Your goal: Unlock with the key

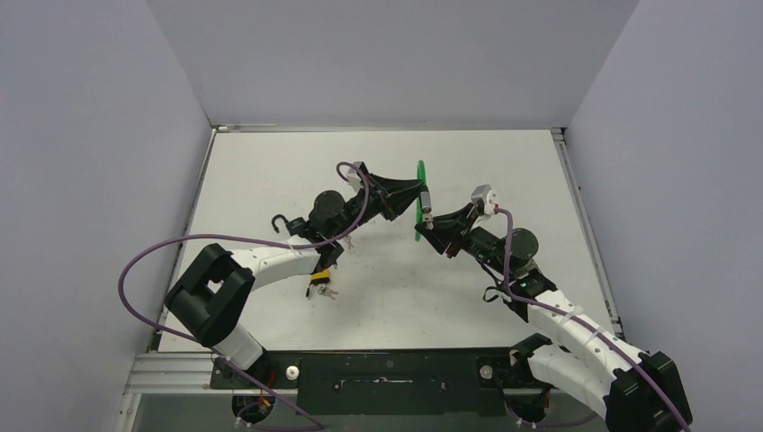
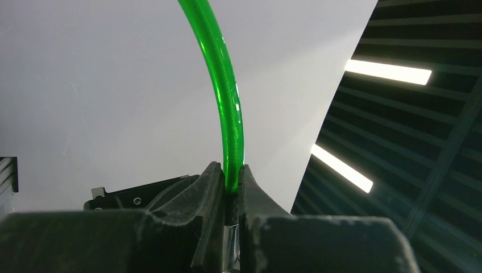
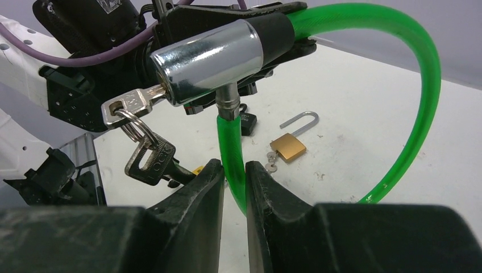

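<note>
A green cable lock (image 1: 419,200) is held in the air between both arms. Its chrome cylinder (image 3: 207,60) has a silver key (image 3: 133,105) pushed into its end; a ring with a black key (image 3: 149,162) hangs from it. My left gripper (image 2: 230,179) is shut on the green cable (image 2: 224,85) where it joins the cylinder; it also shows in the top view (image 1: 407,193). My right gripper (image 3: 233,176) is shut on the cable's other end (image 3: 230,148), just below the metal pin entering the cylinder, and its fingers are just below the cylinder in the top view (image 1: 432,225).
A brass padlock (image 3: 288,145) with an open shackle and small keys lies on the white table (image 3: 369,131), with a small black padlock (image 3: 247,122) beside it. A yellow-tagged key bunch (image 1: 320,281) and a black hook (image 1: 286,222) lie by the left arm.
</note>
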You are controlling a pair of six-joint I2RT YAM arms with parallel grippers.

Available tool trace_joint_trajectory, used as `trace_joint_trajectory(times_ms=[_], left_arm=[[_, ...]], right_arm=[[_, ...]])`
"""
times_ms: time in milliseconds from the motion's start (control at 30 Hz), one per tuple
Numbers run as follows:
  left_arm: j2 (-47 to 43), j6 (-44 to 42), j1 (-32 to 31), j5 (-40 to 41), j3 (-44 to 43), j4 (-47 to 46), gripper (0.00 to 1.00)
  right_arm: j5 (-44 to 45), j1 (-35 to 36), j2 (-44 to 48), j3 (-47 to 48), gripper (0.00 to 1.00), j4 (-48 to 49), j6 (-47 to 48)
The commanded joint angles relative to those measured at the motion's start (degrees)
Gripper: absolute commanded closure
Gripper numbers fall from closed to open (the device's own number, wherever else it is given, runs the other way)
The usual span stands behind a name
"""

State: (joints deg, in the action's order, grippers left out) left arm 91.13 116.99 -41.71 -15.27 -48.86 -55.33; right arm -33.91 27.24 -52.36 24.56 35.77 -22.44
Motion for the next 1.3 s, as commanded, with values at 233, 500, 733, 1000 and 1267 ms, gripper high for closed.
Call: trace_joint_trajectory(times_ms=[233, 500, 733, 1000, 1267], left_arm=[[-3.05, 2.49, -0.79, 0.81, 0.10, -7.71, 1.00], [-6.29, 1.56, -0.77, 2.17, 1.34, -3.17, 1.00], [-7.39, 2.10, -0.66, 2.62, 1.85, -3.61, 1.00], [-9.42, 1.81, -0.65, 3.16, 3.44, -2.94, 1.00], [-10.97, -1.84, 0.28, 4.79, 4.61, 0.05, 1.00]], right_arm=[[-1.03, 0.22, -0.78, -0.20, 0.95, 0.40, 5.80], [3.08, 0.39, 1.84, -3.43, 1.00, -4.30, 11.43], [6.55, 2.29, -0.28, -2.93, 1.00, -6.21, 14.96], [19.53, 4.64, 1.55, -4.70, 1.00, -6.88, 17.75], [18.36, 4.57, 3.51, -5.47, 1.00, -5.60, 13.90]])
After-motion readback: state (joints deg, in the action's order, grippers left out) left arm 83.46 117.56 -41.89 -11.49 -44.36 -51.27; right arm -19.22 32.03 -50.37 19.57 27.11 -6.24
